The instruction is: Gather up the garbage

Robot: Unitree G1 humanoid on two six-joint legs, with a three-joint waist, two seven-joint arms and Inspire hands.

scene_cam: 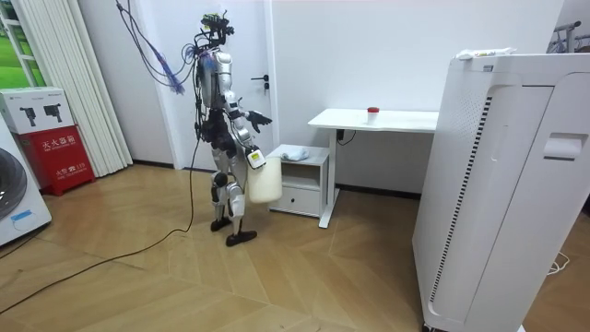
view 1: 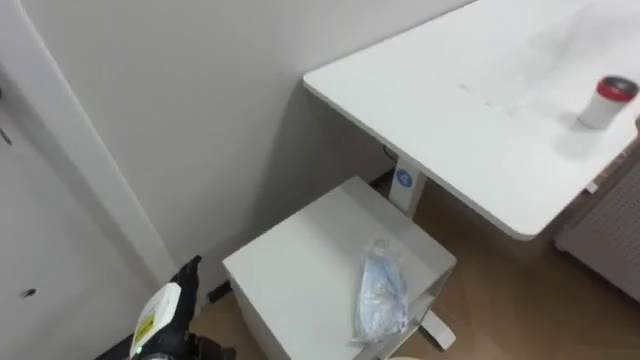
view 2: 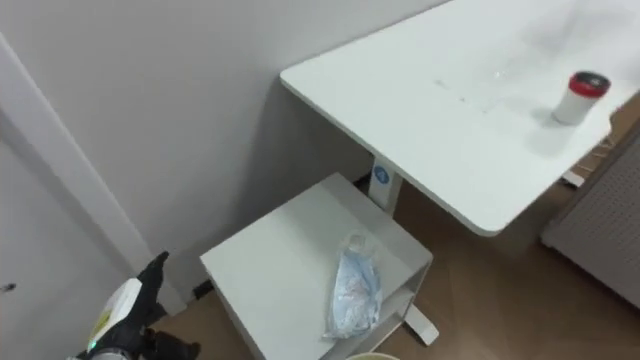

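A crumpled clear-and-blue plastic bag (view 1: pixel 382 295) lies on top of a low white cabinet (view 1: pixel 290 270), near its right edge. My left hand (view 1: pixel 186 272) shows at the lower left, off the cabinet's left corner, its fingers straight and holding nothing. In the room view I stand facing the cabinet (scene_cam: pixel 300 166), left hand (scene_cam: pixel 261 118) raised and spread toward it. My right hand (scene_cam: pixel 253 161) hangs at my hip and carries a cream bin (scene_cam: pixel 265 180). The bin's rim (view 2: pixel 366 356) peeks in at the bottom edge, just below the bag (view 2: pixel 355 290).
A white desk (view 1: pixel 450 110) stands right of the cabinet, bearing a small red-capped container (view 1: pixel 608 102). A wall lies behind the cabinet and a door (scene_cam: pixel 249 83) to its left. A tall white appliance (scene_cam: pixel 498 184) fills the room view's right; a red box (scene_cam: pixel 53 138) stands at its left.
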